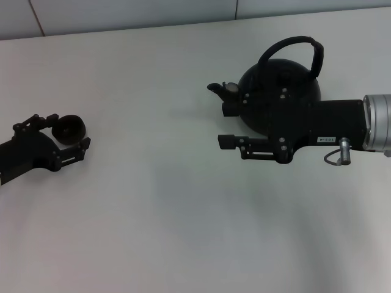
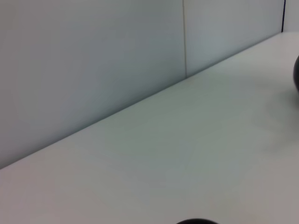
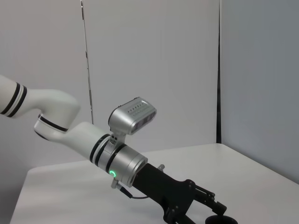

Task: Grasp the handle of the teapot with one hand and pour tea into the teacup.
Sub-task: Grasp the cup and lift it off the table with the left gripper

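The glossy black teapot (image 1: 287, 82) stands at the back right, its spout (image 1: 215, 88) pointing left and its arched handle (image 1: 294, 44) upright and free. My right gripper (image 1: 227, 126) hovers in front of the pot's near side, below the handle, open and holding nothing. At the far left, the tiny black teacup (image 1: 67, 126) sits on the table between the fingers of my left gripper (image 1: 69, 132), which is shut on it. The right wrist view shows that left gripper (image 3: 205, 205) with the teacup (image 3: 223, 220) at its tip. No tea is visible.
The white table (image 1: 183, 201) runs to a back edge against a grey panelled wall (image 1: 122, 12). The left wrist view catches the teacup's rim (image 2: 196, 221) and a sliver of the teapot (image 2: 296, 74).
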Tool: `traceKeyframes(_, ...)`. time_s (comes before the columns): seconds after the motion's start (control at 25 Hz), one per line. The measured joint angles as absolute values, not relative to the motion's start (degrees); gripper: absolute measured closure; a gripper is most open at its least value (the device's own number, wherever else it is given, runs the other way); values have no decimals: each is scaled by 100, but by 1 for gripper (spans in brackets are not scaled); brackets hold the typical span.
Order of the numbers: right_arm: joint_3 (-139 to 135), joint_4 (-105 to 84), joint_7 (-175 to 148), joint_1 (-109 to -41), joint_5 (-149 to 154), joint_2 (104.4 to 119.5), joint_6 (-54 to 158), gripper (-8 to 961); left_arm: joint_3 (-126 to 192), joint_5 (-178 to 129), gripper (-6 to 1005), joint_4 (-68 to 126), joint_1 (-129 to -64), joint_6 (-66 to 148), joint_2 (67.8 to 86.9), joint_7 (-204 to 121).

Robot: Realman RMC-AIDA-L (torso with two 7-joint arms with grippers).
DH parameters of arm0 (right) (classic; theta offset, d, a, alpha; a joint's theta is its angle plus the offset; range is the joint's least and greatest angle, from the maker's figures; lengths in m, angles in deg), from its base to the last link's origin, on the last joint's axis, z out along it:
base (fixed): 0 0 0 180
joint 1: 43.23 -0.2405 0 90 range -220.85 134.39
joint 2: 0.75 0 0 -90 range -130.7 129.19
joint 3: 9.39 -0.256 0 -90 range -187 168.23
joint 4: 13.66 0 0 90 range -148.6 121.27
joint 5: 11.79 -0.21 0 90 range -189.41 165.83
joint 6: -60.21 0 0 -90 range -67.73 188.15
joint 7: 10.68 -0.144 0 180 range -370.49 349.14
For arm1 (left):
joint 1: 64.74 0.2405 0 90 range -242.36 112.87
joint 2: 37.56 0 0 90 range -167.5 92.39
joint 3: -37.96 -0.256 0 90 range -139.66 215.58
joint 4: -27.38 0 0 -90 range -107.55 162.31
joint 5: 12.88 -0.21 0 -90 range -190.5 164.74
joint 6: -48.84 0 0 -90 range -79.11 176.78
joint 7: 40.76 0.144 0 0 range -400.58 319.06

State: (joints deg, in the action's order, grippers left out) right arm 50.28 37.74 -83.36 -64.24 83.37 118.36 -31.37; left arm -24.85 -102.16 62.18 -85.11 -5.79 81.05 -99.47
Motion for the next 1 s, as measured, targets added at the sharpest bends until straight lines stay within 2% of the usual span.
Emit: traceKeyframes(1.0, 5019, 3803, -8336, -6490, 8340, 11824, -3132, 400, -2749, -10209, 215, 6076, -8757, -19, 8101, -9991)
